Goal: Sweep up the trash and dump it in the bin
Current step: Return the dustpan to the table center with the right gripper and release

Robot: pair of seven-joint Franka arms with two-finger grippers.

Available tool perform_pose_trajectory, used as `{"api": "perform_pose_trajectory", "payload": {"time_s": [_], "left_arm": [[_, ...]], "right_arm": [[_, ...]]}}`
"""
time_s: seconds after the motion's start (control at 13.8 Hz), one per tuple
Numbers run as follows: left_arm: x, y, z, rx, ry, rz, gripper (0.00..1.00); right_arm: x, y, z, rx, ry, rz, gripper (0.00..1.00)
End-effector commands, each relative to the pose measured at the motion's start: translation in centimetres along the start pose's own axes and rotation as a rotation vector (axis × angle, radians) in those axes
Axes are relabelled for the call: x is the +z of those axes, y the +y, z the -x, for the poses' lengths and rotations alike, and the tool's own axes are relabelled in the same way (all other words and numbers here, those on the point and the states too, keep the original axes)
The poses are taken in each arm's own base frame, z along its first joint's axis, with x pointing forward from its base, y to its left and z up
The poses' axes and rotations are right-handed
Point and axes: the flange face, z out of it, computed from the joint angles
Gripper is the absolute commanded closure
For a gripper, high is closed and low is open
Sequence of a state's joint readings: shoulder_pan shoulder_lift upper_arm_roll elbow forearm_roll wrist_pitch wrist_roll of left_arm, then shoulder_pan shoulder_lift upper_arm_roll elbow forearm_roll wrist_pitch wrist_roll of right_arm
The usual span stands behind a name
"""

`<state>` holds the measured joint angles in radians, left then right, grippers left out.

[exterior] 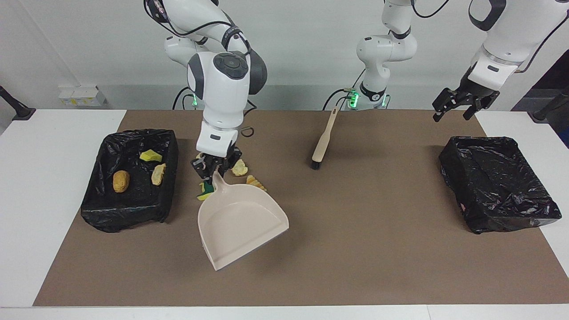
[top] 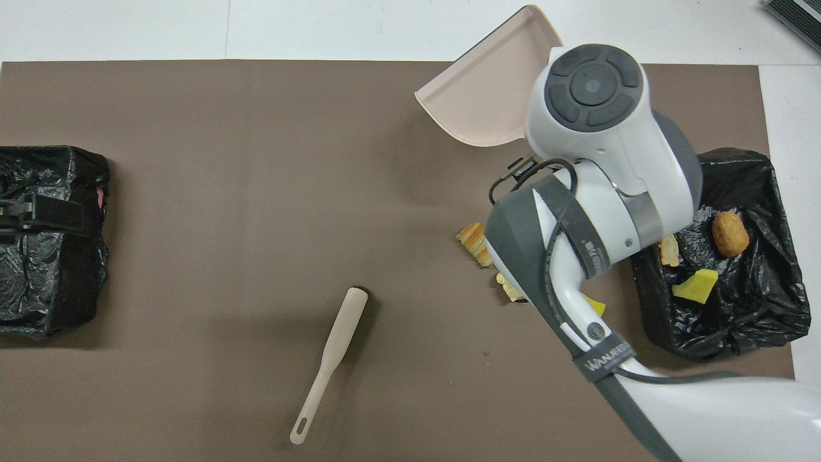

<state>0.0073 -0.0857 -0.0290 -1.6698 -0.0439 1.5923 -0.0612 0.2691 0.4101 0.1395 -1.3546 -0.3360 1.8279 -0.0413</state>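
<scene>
Facing view, left to right. Left third of frame, at my right arm's end of the table: black bag-lined bin (exterior: 129,213) on the brown mat (exterior: 355,266). Three bits of trash are in it: a round tan bread-like lump (exterior: 121,181), a yellow sponge chunk (exterior: 150,156) and a pale yellow-tan scrap (exterior: 158,174), all apart from each other.

Just left of centre: my right gripper (exterior: 216,166) hangs well above the mat, fingers pinched tight on the handle of the beige plastic dustpan (exterior: 240,224). The pan is tilted, w/ its mouth toward the frame's lower edge; can't tell if its lip touches the mat.

Around that gripper, loose trash on the mat: a green-and-yellow sponge (exterior: 204,192) half hidden by the pan's handle, a pale crumbly bread piece (exterior: 240,168) and an orange-striped bread piece (exterior: 255,182) beside the pan's rim. In the overhead view a 4th scrap, a yellow sponge sliver (top: 595,307), peeks out from under my arm, mid-right of frame.

Centre, upper half: a beige long-handled brush (exterior: 323,141) lies flat on the mat, bristle end pointing away from my bases, well apart from the scraps.

Right third: my left gripper (exterior: 462,104) waits up in the air, fingers spread wide, nothing in them. The overhead view puts it over the second black bag-lined bin (exterior: 498,213), no scraps visible in that one.
</scene>
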Motion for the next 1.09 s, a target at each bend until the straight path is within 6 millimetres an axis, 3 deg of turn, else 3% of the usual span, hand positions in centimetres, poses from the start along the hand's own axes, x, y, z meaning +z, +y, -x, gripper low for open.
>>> {"api": "perform_pose_trajectory", "payload": {"time_s": [0.0, 0.36, 0.44, 0.65, 0.87, 1.02], "left_arm": [[-1.8, 0.3, 1.2, 0.013, -0.012, -0.023, 0.0], [-3.3, 0.4, 2.6, 0.019, -0.021, -0.018, 0.0], [-3.2, 0.2, 2.5, 0.017, -0.02, -0.018, 0.0], [-3.2, -0.1, 2.6, 0.011, -0.026, -0.018, 0.0], [-3.1, 0.1, 2.7, 0.013, -0.029, -0.018, 0.0], [-3.0, 0.1, 2.7, 0.013, -0.032, -0.019, 0.0]], "right_arm": [[1.3, -3.3, -4.3, 0.193, 0.025, -0.063, 1.0], [5.4, -13.7, -8.1, 0.453, 0.046, -0.173, 1.0], [6.2, -14.8, -8.3, 0.466, 0.036, -0.192, 1.0], [5.3, -18.6, -8.3, 0.485, 0.036, -0.243, 1.0], [5.1, -19.8, -8.3, 0.507, 0.018, -0.309, 1.0], [6.8, -22.6, -8.6, 0.508, 0.014, -0.32, 1.0]]}}
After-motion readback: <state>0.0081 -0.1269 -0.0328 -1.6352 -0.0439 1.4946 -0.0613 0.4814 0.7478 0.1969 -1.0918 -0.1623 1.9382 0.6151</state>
